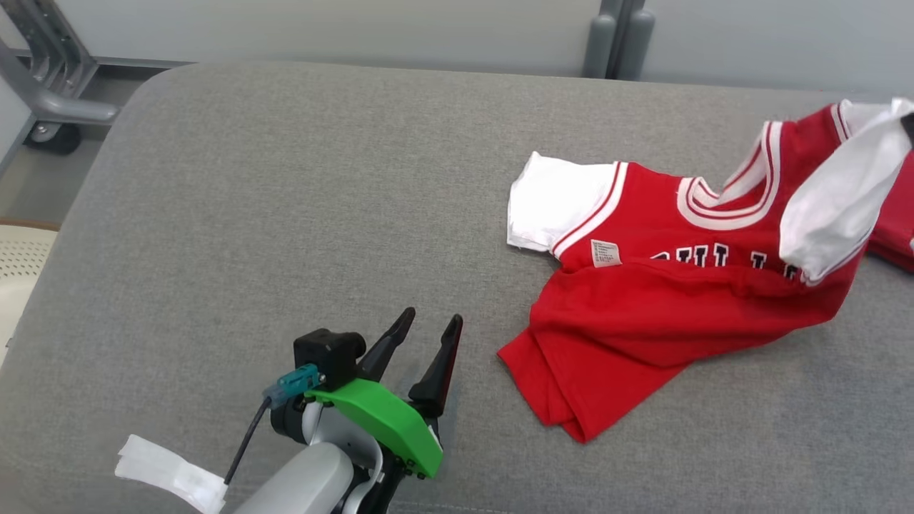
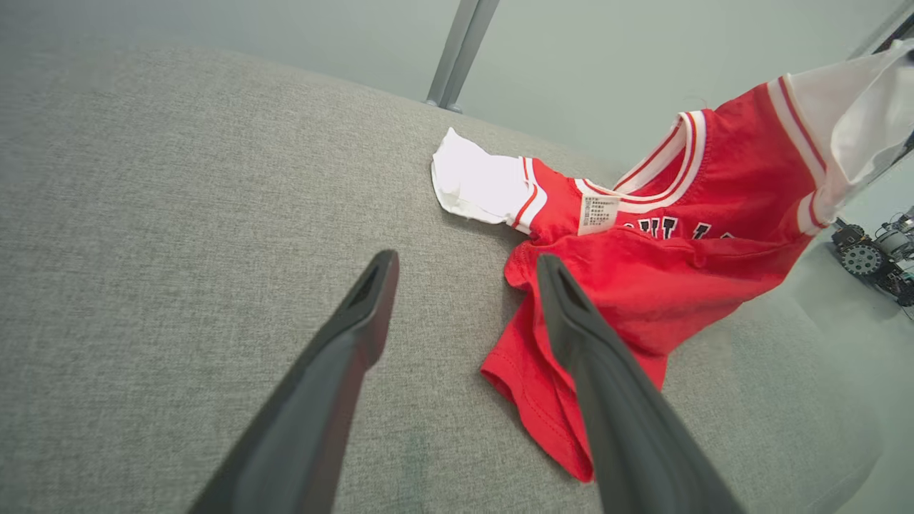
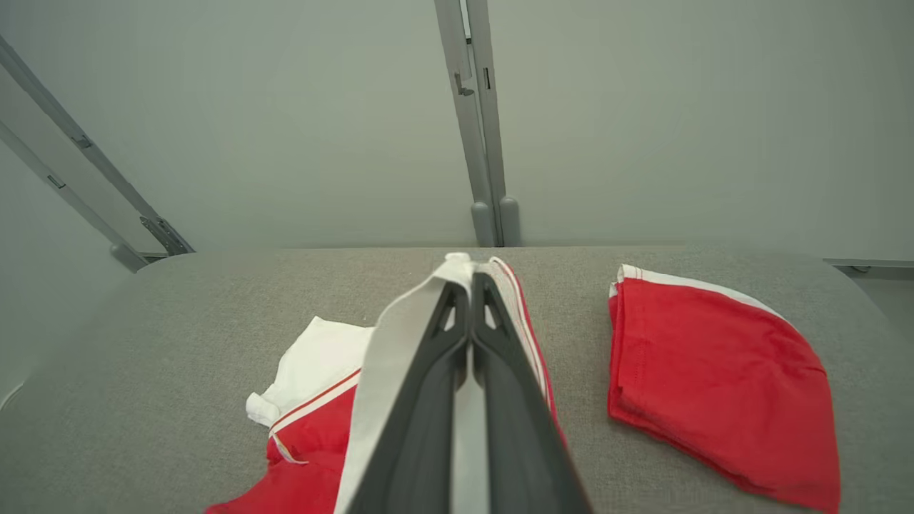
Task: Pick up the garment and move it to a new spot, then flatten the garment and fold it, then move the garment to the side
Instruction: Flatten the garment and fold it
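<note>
Jersey (image 1: 678, 307) (image 2: 664, 285) (image 3: 314, 457): red, white sleeves, red/white trim at neck and armholes, dark lettering partly hidden by a fold, care label showing near one shoulder seam. Loc.: on grey fabric cushion (image 1: 285, 214), head view approx. 3 o'clock. Body crumpled, hem doubled over toward 5 o'clock. One white sleeve lies flat at the garment's 10 o'clock. Other sleeve is held up off the cushion at head view 2 o'clock, running to the frame edge. R gripper (image 3: 468, 282): fingers pressed together, clamped on that raised white sleeve, cloth hanging down both sides of them. L gripper (image 1: 432, 315) (image 2: 464, 263): head view 6–7 o'clock, jaws wide apart, nothing between them, over bare cushion, near the hem but clear of it; no contact w/ cushion. Second red piece (image 3: 714, 385) w/ white edging: folded, flat on the cushion, R wrist view 3–4 o'clock, apart from the first. Misc.: green cover (image 1: 378, 421) on L wrist; white strip (image 1: 171, 475) by L forearm, 7 o'clock; grey wall post (image 3: 478, 143) behind cushion, 12 o'clock in R wrist view.
</note>
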Tool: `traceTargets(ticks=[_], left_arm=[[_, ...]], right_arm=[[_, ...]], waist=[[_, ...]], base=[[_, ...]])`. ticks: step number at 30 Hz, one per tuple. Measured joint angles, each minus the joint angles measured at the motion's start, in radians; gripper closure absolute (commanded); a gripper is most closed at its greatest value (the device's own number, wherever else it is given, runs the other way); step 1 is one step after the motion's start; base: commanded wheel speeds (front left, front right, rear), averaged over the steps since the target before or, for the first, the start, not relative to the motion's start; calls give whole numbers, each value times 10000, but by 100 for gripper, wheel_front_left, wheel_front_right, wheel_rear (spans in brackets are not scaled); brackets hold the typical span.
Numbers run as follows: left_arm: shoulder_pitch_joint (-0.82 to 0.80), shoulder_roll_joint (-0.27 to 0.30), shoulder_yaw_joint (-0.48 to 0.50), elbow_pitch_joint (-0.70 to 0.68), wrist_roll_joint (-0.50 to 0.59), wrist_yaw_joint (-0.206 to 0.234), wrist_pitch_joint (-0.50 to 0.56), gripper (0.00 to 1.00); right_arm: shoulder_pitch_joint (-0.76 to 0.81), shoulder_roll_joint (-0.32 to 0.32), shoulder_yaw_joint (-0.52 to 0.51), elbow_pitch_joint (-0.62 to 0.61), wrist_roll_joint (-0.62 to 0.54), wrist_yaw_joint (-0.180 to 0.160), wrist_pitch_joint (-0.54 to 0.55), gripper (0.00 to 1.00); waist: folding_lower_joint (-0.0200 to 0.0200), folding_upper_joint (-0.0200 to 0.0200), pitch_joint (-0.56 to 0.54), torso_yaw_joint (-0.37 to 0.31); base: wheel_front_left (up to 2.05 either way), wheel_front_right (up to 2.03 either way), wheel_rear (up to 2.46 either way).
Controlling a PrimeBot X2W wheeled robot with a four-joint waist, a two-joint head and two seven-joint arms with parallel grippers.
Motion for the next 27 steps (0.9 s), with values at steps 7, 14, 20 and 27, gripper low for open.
traceTargets(ticks=[7, 14, 20, 27], left_arm=[[-221, -221, -263, -17, 0, -33, 439, 0], [-917, -376, -385, 128, -286, -178, 1156, 0], [-1540, -575, -98, 686, -1043, -343, 2011, 0], [-2086, -564, 186, 1718, -1530, -466, 2765, 0]], right_arm=[[1931, 230, 339, -13, -876, 4, -1104, 100], [3409, 635, 846, 430, -1425, 4, -2065, 100], [3611, 1126, 1346, 738, -1547, 54, -2798, 100], [3382, 1342, 1883, 959, -1835, 318, -3344, 100]], waist=[[0, 0, 297, -496], [0, 0, 641, -854], [0, 0, 942, -1204], [0, 0, 1249, -1738]], base=[[0, 0, 0], [0, 0, 0], [0, 0, 0], [0, 0, 0]])
